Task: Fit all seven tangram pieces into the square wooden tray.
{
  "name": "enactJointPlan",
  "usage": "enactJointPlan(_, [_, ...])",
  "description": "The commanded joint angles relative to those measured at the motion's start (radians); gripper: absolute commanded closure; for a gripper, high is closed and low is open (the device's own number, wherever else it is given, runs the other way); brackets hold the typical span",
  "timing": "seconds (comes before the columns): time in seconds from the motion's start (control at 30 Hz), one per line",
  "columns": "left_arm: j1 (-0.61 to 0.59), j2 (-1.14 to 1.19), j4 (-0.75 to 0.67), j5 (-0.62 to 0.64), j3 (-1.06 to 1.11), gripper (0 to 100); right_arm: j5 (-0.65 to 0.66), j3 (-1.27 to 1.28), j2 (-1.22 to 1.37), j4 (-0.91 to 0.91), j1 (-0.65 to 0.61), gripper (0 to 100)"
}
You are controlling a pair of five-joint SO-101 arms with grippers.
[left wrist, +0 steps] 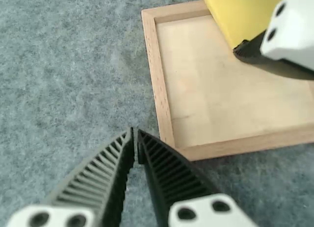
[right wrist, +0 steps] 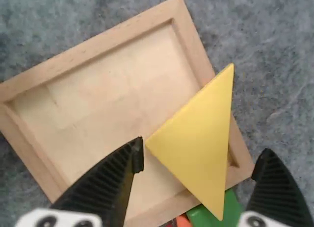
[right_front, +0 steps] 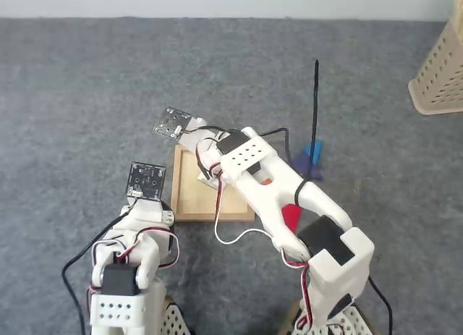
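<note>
Wooden tray (right wrist: 98, 44) has a yellow triangle (right wrist: 196, 143) across its rim between wide right fingers (right wrist: 108, 183); left fingers (left wrist: 103, 173) closed.

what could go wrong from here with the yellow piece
1. The yellow triangle overhangs the rim of the tray, so it may end up propped there rather than flat inside.
2. The right gripper is open astride it; a nudge could slide it out toward the green piece outside.

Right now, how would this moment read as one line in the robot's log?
left gripper: shut, beside tray | right gripper: open, straddling yellow triangle | yellow triangle: across tray rim, not seated
</note>
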Motion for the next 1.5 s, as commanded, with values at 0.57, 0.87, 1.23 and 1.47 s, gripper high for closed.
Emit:
enactJointPlan(0.57, [-0.005, -0.003, 0.005, 0.009, -0.005, 99, -0.281, 0.258, -0.24, -0.211, 0.142, 89.6])
enactJointPlan(0.87, [-0.005, -0.003, 0.005, 0.009, -0.005, 99, -0.278, 0.328, -0.22, -0.308, 0.113, 89.7])
enactJointPlan(1.23, [-0.005, -0.003, 0.005, 0.009, -0.005, 99, -0.27, 0.354, -0.145, -0.403, 0.084, 93.9])
enactJointPlan(1.47, [-0.005, -0.003, 0.005, 0.009, -0.005, 99, -0.203, 0.399, -0.18, -0.406, 0.07, 93.5])
